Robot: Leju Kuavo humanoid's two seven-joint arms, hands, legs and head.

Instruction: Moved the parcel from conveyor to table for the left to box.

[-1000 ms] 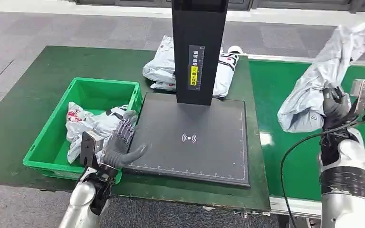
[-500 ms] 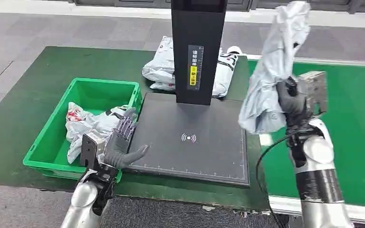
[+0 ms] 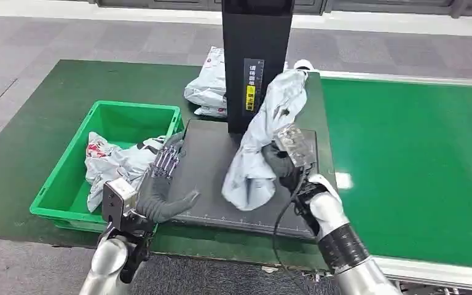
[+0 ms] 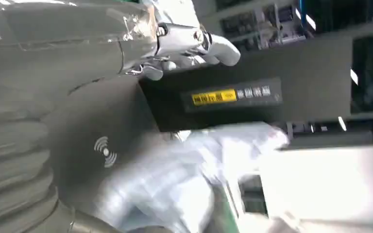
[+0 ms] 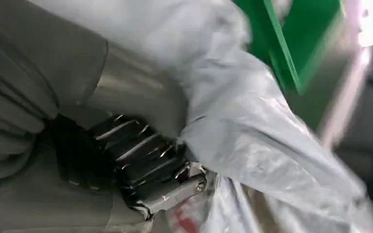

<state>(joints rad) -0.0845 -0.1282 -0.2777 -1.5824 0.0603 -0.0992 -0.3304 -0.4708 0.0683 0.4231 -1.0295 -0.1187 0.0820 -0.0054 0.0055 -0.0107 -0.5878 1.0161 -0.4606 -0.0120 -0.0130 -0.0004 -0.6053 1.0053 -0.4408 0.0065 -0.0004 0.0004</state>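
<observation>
Left hand [image 3: 160,187]: held over the near left corner of the pad, beside the bin's right wall; fingers spread apart, thumb out over the pad, nothing in it.
Right hand [image 3: 279,161]: raised over the right half of the pad, dark fingers [image 5: 141,160] closed round the parcel's middle; the right wrist view shows them pressed into the grey film.
Parcel [image 3: 261,144]: a crumpled grey plastic bag, gripped by the right hand, hanging upright and slightly tilted; lower end low over the pad's middle, whether it touches cannot be told; upper end up against the post's right side. Blurred in the left wrist view [image 4: 184,179], hanging over the pad below the post's yellow label.
Pad [image 3: 203,160]: dark flat plate on the green table, with a white wireless mark [image 4: 104,151] that the left wrist view shows.
Bin [image 3: 67,178]: green, open, left of the pad and touching its edge; a white bag [image 3: 114,163] with red print lies in it.
Post [image 3: 255,61]: black upright at the pad's far edge, yellow label on its front.
Far bags [image 3: 209,89]: pale parcels lying on the table behind the post.
Conveyor [image 3: 418,160]: green belt to the right of the table.
</observation>
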